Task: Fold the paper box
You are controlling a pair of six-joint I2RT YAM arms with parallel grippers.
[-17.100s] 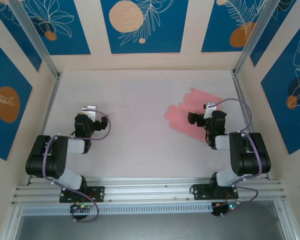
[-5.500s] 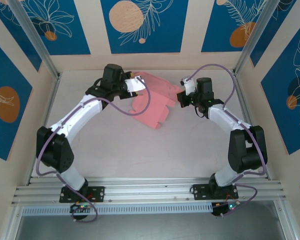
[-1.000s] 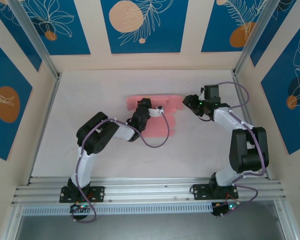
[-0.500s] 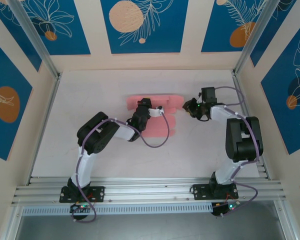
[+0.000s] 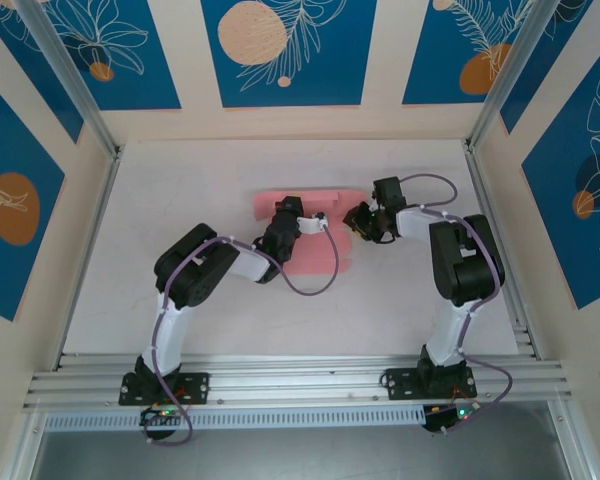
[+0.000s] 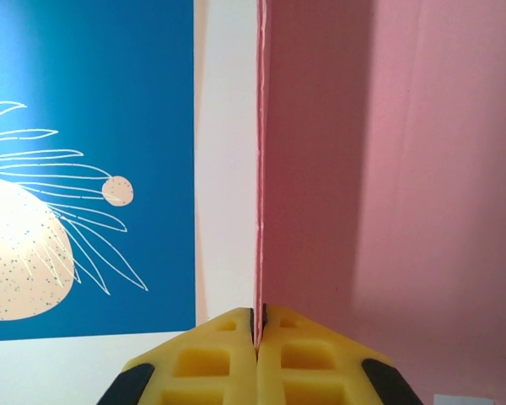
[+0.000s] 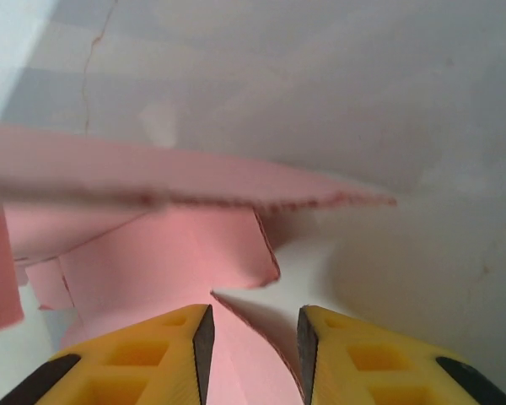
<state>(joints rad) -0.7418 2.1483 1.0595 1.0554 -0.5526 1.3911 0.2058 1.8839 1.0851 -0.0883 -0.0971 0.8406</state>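
The left gripper (image 6: 255, 325) pinches an edge of the paper box (image 6: 388, 169) straight ahead of it, and the right gripper (image 7: 253, 333), narrowly open around a flap tip (image 7: 236, 308), could crumple that thin card by closing askew.

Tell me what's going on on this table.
Two robot arms are working on a pink paper box lying mid-table. The left gripper is shut on one edge of the sheet, pinching it between its yellow fingers. The right gripper is open at the sheet's right end, with the tip of a flap between its fingers but not clamped. The box is only partly folded.
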